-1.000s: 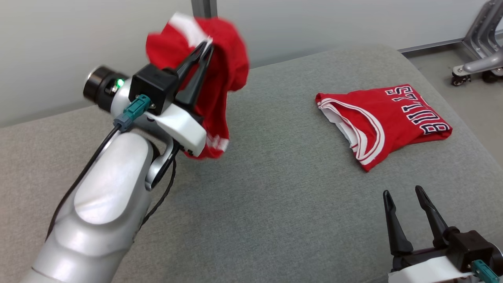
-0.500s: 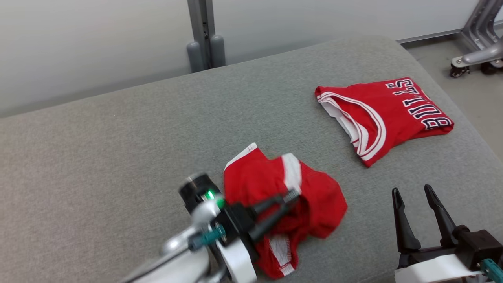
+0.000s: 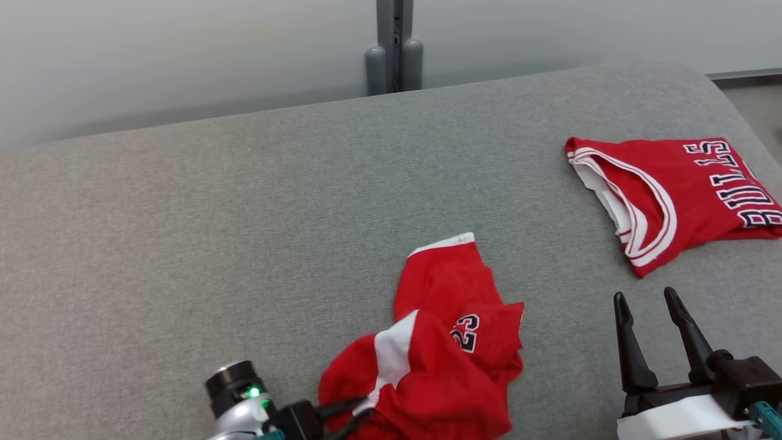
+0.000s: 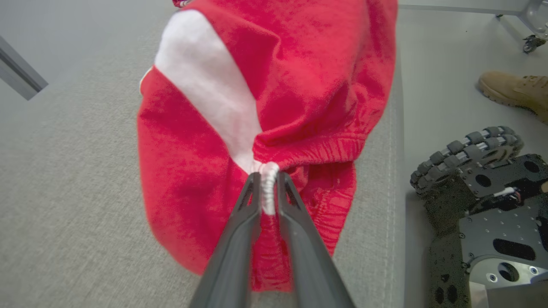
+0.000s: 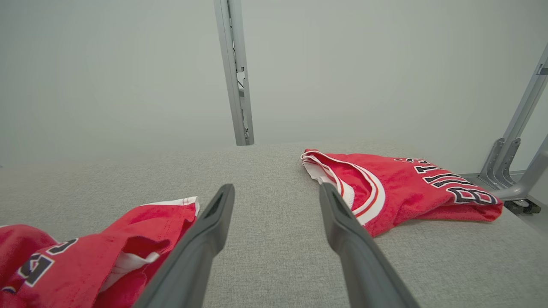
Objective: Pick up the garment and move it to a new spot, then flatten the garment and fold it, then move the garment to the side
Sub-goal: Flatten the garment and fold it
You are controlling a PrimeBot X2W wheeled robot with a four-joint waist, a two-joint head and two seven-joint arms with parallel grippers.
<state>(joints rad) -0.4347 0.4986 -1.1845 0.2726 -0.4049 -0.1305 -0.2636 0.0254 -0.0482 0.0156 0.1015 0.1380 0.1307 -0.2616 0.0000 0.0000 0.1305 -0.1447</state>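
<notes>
Garment lies crumpled on grey padded surface before pale wall

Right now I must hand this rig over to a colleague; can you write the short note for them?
Left gripper: shut on the waistband of the red shorts.
Right gripper: open, holding nothing.
The shorts lie crumpled on the grey cushion, near its front edge. A folded red jersey lies at the far right.
Done: shorts set down on the cushion.
Left: let go, flatten, fold, move aside.
</notes>
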